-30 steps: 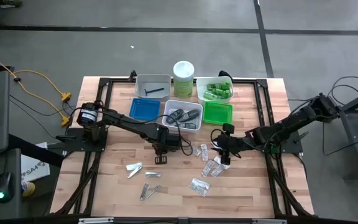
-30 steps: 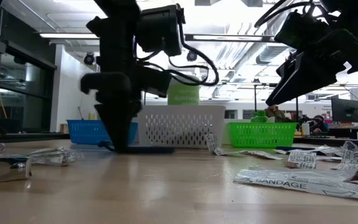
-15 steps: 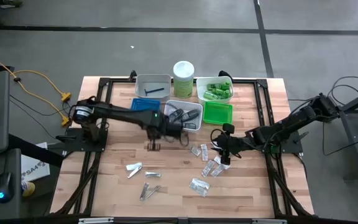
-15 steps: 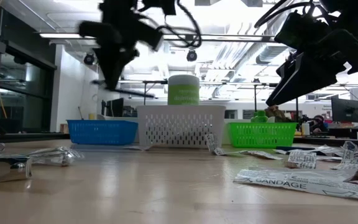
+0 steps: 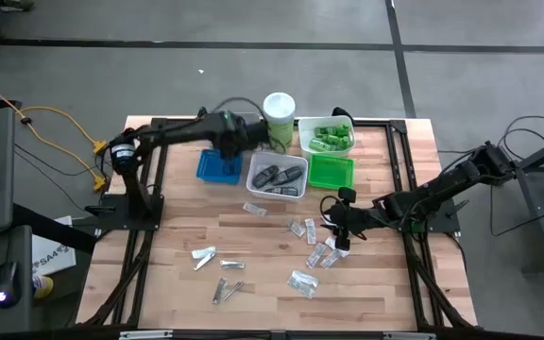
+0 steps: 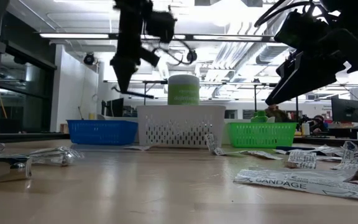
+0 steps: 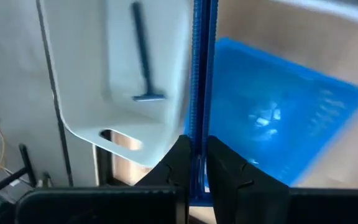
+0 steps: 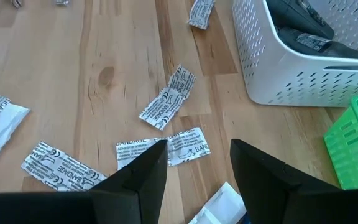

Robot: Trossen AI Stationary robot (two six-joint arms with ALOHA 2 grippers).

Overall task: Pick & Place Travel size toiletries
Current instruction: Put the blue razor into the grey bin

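Above trays, razor (image 7: pixel 197 87) between jaws.

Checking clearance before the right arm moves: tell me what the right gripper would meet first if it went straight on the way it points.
Probably the bandage packets on the table ahead of the open right gripper; the white basket sits off to the side.

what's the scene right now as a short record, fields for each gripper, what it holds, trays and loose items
left gripper: shut on a blue razor, above the grey tray
grey tray contents: another razor
right gripper: open, holding nothing, above bandage packets
white tray: dark oval cases
blue tray: looks bare
green tray: beside the white tray
loose on table: packets, metal clippers
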